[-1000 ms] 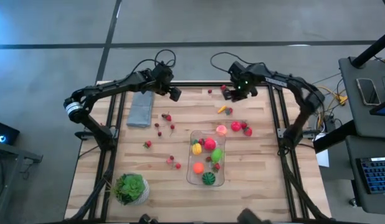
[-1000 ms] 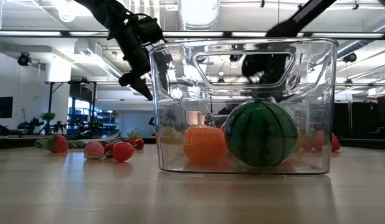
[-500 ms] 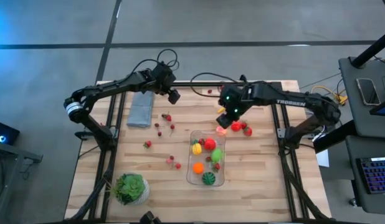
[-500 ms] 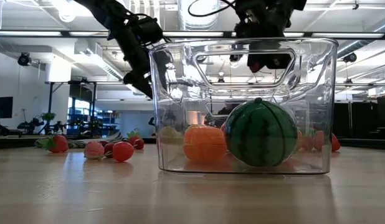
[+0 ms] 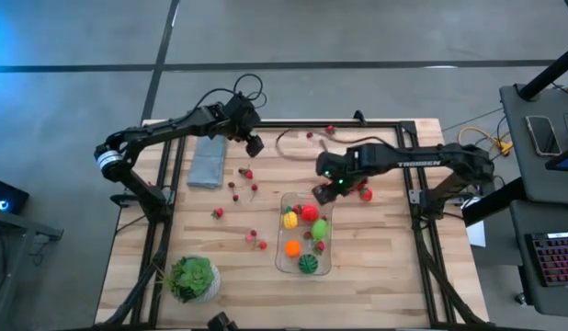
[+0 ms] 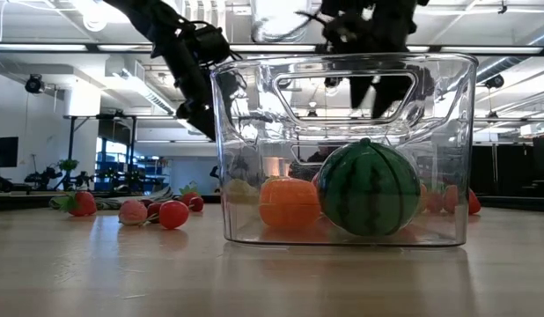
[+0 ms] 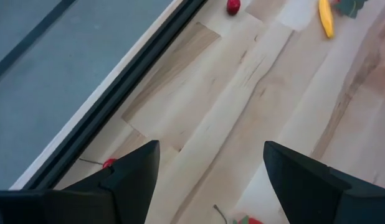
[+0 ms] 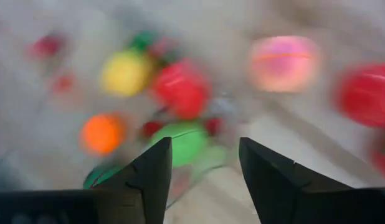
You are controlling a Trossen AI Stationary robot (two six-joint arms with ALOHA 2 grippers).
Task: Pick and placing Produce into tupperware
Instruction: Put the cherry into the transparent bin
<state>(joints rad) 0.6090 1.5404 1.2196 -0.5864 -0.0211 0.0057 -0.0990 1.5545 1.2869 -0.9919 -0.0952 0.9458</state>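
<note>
the wooden bench [image 5: 385, 267] stood on a grey concrete floor, with a potted plant [image 5: 192, 278] at its near left corner and a folded cloth [image 5: 208, 161] by its far left edge. the clear tupperware [image 5: 305, 233] sat toward the near edge, right of centre, already carrying a yellow piece, a red one, a green one, an orange one and the striped green ball [image 6: 369, 187]. small red berries [image 5: 234, 184] lay scattered left of it, and a red piece [image 5: 365, 194] lay near its far right corner.

the step in hand was hard to name: the right gripper [image 5: 336, 184] hung over the far end of the tupperware, its fingers [image 8: 149, 177] parted with nothing visible between them. whether a piece had just left them could not be told. the next move probably called for lowering to a loose piece and closing on it.

the left gripper [image 5: 255, 142] waited above the bench's far edge near the cloth, fingers [image 7: 127, 177] spread and empty.
</note>
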